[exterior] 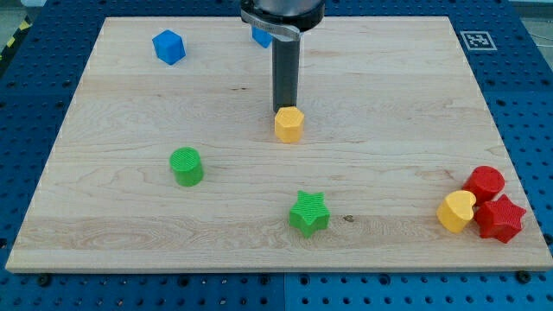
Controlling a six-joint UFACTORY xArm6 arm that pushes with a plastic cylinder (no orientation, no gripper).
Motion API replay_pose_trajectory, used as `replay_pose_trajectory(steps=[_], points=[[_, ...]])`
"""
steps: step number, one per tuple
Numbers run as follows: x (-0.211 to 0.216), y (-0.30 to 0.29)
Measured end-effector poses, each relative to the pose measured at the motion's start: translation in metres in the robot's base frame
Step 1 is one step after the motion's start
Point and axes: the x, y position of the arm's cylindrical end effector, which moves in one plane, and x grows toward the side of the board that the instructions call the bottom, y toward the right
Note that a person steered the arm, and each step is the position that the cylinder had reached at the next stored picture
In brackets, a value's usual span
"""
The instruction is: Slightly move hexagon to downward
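Note:
A yellow hexagon block (289, 124) lies near the middle of the wooden board (130, 233). My tip (284, 110) stands just above the hexagon's top edge in the view, touching or almost touching it. The dark rod rises straight up from there to the arm's head at the view's top.
A blue cube (169, 47) sits at the upper left. Another blue block (260, 36) is partly hidden behind the arm. A green cylinder (186, 167) and a green star (308, 213) lie lower down. A yellow heart (455, 212), a red cylinder (486, 182) and a red star (500, 218) cluster at the lower right.

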Motion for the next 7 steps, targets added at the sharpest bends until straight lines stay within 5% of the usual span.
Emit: replay_pose_trajectory(steps=[7], points=[[0.031, -0.037]])
